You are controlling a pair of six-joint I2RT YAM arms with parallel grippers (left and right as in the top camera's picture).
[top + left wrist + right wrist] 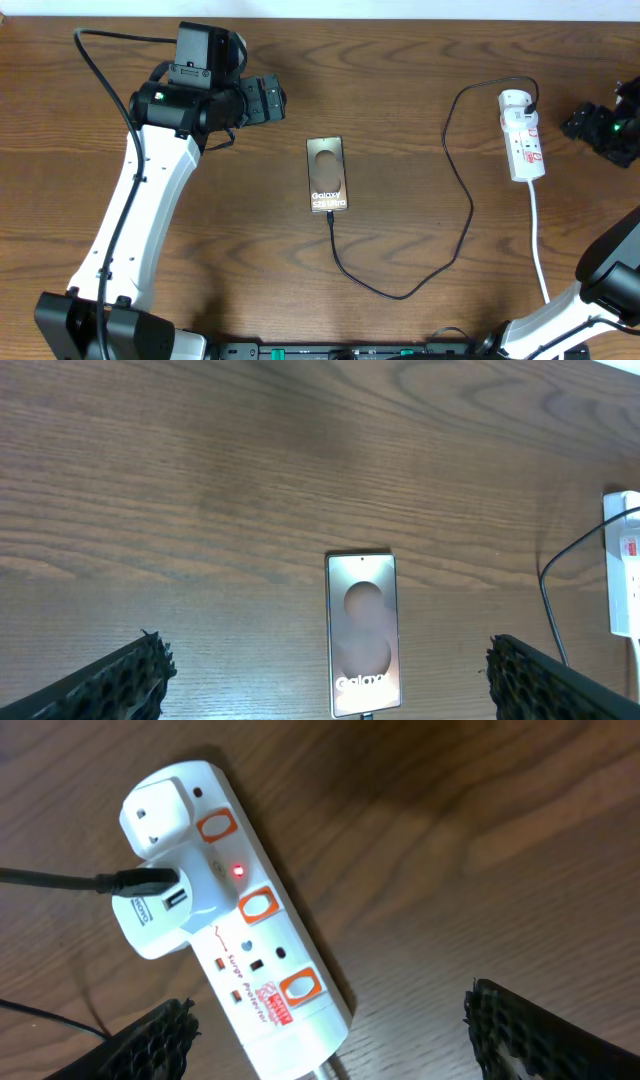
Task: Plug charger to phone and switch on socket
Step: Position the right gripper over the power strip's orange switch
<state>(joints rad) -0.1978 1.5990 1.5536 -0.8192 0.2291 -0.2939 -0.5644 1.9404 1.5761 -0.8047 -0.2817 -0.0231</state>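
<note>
My 2 pincers are both spread and hold nothing. The phone [327,175] lies flat on the table. The charger [329,220] tip meets its near edge, so I judge the plugging step done, though the joint is too small to show whether it is seated. The cable loops right of the phone and runs to a white adapter [150,910] in the socket [522,135], well right of the phone and slightly beyond it. My right pincer [330,1005] hovers just right of the socket. My left pincer [325,650] hangs beyond the phone, to its left. 1 red lamp [238,871] glows by the middle of 3 switches [257,905], so I judge the socket on. The next move calls for lifting both arms off without snagging that cable loop.
</note>
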